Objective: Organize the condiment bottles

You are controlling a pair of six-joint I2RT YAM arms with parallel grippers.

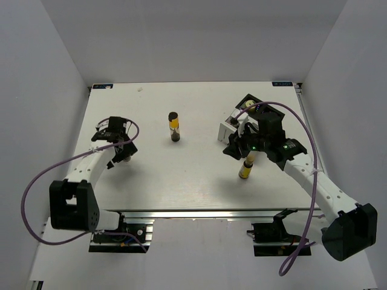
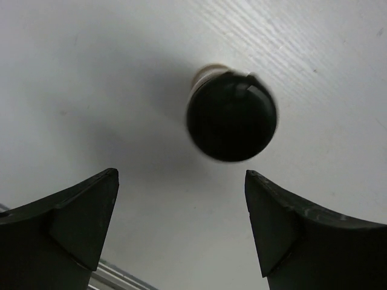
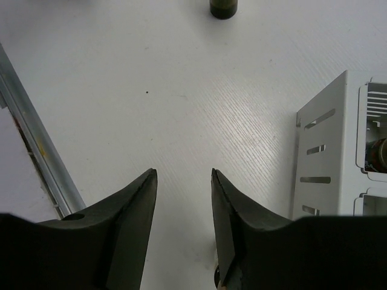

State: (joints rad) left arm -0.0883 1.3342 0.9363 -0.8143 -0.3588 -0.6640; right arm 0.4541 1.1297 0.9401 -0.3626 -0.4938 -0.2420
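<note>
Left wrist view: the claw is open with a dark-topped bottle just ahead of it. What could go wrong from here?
1. The dark-topped bottle sits off-centre, nearer one finger of the left gripper. Closing in could bump it and tip it over.
2. The amber bottle stands close beside the right arm. A swing toward the white rack might knock it down.

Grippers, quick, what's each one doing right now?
Left gripper: open, empty, a black-capped bottle just ahead.
Right gripper: narrowly open, holding nothing.
</note>
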